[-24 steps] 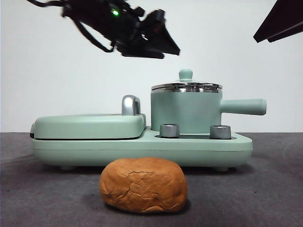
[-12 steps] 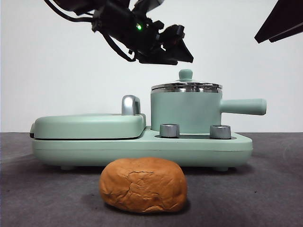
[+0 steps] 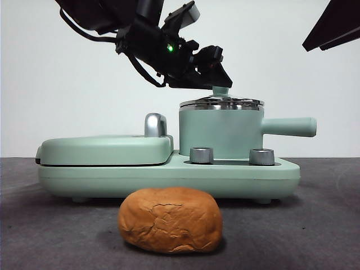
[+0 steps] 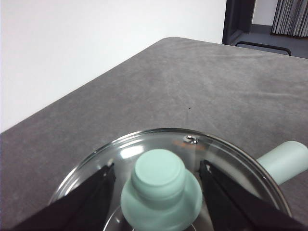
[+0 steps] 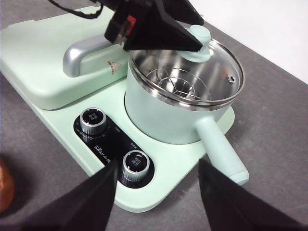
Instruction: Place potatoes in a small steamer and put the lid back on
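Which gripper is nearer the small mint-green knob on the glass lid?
Left. The left gripper straddles the mint-green knob, open; the right gripper hangs off to the right of the pot.

Lab bench, grey table [image 3: 326, 225], bare white wall [image 3: 56, 84]

1. Even, bright, soft indoor light fills all three views; the white wall behind is nearly washed out.
2. In the front view, the bread roll [image 3: 170, 220] casts a faint, diffuse shadow on the grey counter [image 3: 315, 236], darkest just beneath it.
3. Glare spots sit on the glass lid [image 4: 144, 149] and on the steamer [image 5: 178, 108] steel rim.
4. The left claw [image 4: 159, 192] and right claw [image 5: 156, 192] read as flat black, without detail, slightly soft at their near edges.
5. The far counter in the left wrist view is mildly blurred.
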